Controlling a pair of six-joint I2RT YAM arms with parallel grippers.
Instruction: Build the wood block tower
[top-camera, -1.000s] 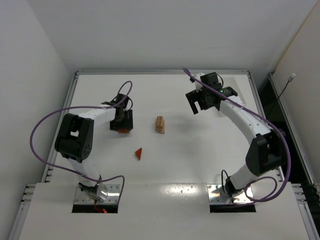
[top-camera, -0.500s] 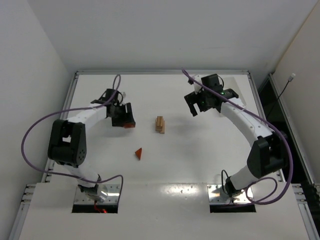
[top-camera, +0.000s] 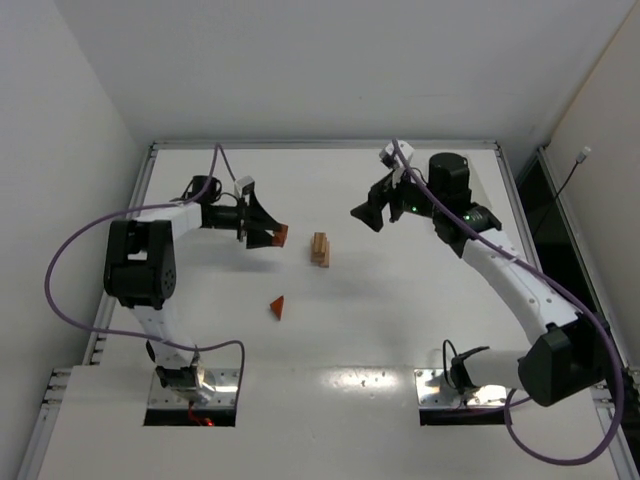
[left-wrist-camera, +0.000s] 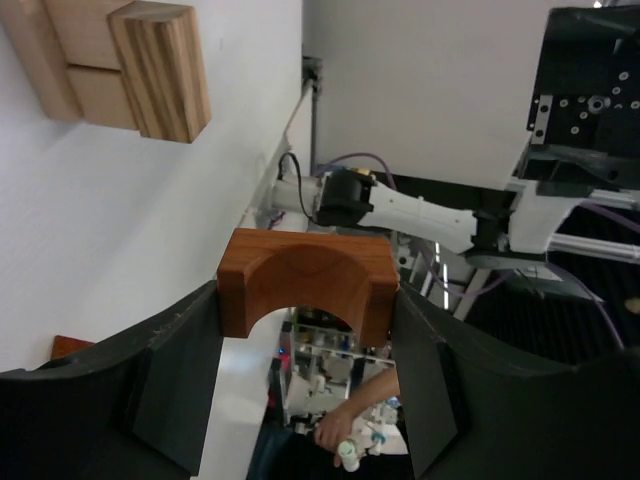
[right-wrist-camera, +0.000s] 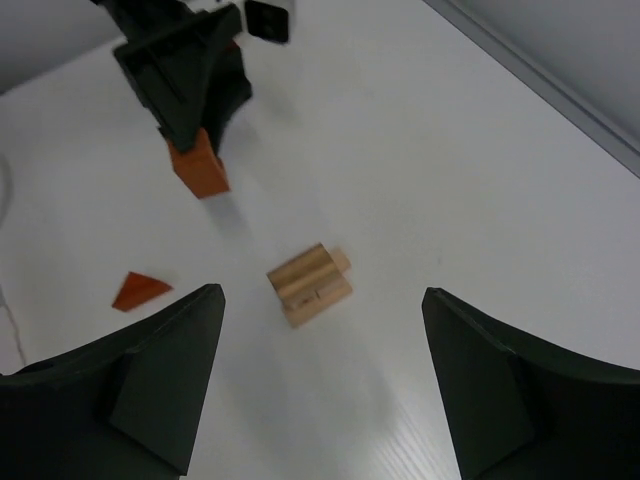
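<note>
Near wood block tower (top-camera: 319, 249), L claw (top-camera: 268, 235) grips red-brown arch (left-wrist-camera: 308, 275); R claw (top-camera: 365, 215) hangs open, empty.

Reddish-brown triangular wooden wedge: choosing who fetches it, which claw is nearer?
Left. Left claw, holding a reddish-brown wooden arch, is just beyond the wedge; right claw is farther, back-right.

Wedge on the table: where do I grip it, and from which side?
The wedge seems to lie flat, triangular face up, clear of the blocks. Come straight down from above; set one jaw on a straight edge and the other near the opposite corner. Pinching two sloping sides would probably squeeze it out.
</note>
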